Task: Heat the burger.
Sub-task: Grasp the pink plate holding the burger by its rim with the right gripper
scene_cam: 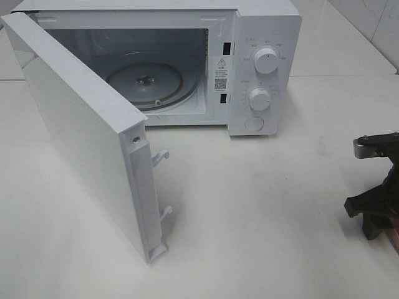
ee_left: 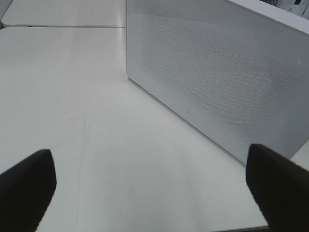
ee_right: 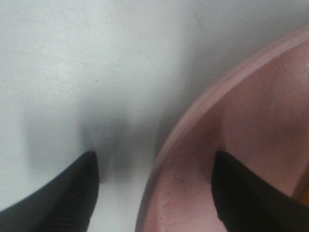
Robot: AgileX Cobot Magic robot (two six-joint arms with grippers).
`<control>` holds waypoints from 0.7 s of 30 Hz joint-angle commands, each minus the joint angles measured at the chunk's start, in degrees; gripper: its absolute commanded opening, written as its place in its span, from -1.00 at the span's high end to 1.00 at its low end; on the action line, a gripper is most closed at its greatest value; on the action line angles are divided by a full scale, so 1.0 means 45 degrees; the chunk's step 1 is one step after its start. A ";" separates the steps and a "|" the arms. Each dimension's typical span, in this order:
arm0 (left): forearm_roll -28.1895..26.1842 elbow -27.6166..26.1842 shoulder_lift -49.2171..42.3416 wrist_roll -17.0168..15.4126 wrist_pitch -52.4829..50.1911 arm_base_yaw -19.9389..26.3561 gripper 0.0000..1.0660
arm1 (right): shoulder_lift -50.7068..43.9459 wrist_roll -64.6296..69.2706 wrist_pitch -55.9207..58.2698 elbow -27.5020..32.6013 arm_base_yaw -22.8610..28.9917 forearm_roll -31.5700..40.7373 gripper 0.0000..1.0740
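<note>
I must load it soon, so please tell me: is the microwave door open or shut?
Open. The door stands swung out to the left of the microwave, and the glass turntable inside shows.

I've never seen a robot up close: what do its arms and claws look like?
The left claw has two blunt, matte black fingers. The right claw has black fingers too, finely ribbed. The right arm looks black and angular, with a grey metal bracket on top.

Left gripper point(ee_left: 149, 193) beside the microwave point(scene_cam: 274, 81) door, jaws spread wide; right gripper point(ee_right: 154, 193) low, well off the microwave's knob side, jaws parted.
</note>
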 commanded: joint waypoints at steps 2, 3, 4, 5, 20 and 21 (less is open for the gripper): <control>-0.0051 0.0013 -0.0013 0.0000 0.0064 0.0064 -0.88 | 0.0127 0.0318 -0.0115 0.0064 -0.0038 -0.0153 0.29; -0.0051 0.0013 -0.0013 0.0000 0.0064 0.0064 -0.88 | 0.0127 0.0318 -0.0064 0.0064 -0.0038 -0.0216 0.42; -0.0051 0.0013 -0.0013 0.0000 0.0064 0.0064 -0.88 | 0.0127 0.0318 -0.0064 0.0064 -0.0038 -0.0216 0.42; -0.0051 0.0013 -0.0013 0.0000 0.0064 0.0064 -0.88 | 0.0127 0.0318 0.0051 0.0064 -0.0038 -0.0306 0.65; -0.0051 0.0013 -0.0013 0.0000 0.0064 0.0064 -0.88 | -0.0280 0.1286 0.0789 0.0038 0.0013 -0.0713 1.00; -0.0051 0.0013 -0.0013 0.0000 0.0064 0.0064 -0.88 | -0.0369 0.1541 0.0917 0.0038 0.0064 -0.0891 1.00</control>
